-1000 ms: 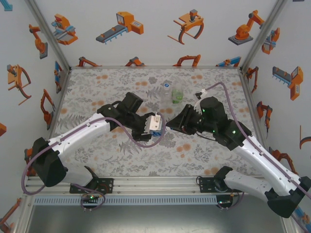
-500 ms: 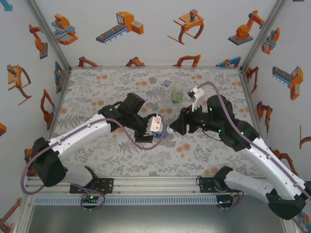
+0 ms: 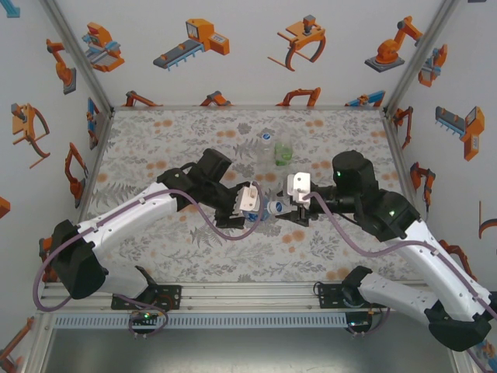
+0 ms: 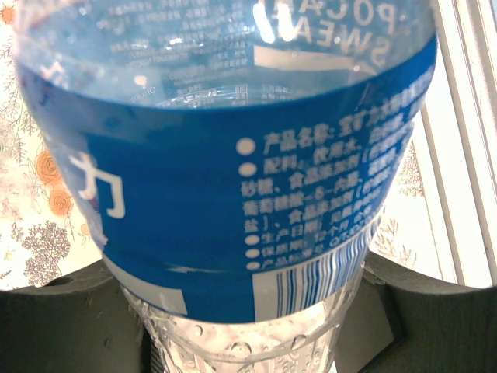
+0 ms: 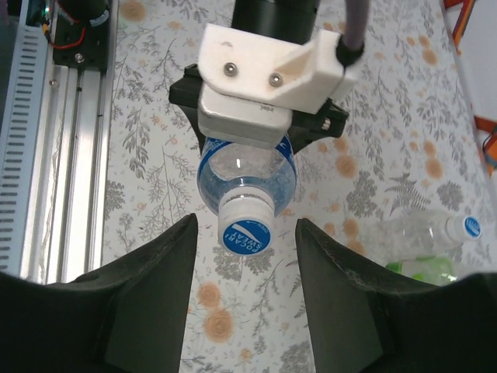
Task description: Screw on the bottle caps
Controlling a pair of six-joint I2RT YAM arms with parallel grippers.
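Frame centre: left gripper [image 4: 248,334] clamps the clear blue-labelled plastic bottle [image 4: 233,194], whose round blue-and-white cap [image 5: 245,231] lies untouched between the parted jaws of the right gripper [image 5: 245,221].

White walls [image 3: 248,78] printed with orange robot arms — a grey floral tabletop [image 3: 155,140] below.

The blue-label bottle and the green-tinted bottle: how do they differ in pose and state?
The blue-label bottle is held sideways in the left gripper; the green-tinted bottle stands free on the table. The blue-label bottle has a blue wrap; the green-tinted bottle has a green tint. Both are transparent plastic.
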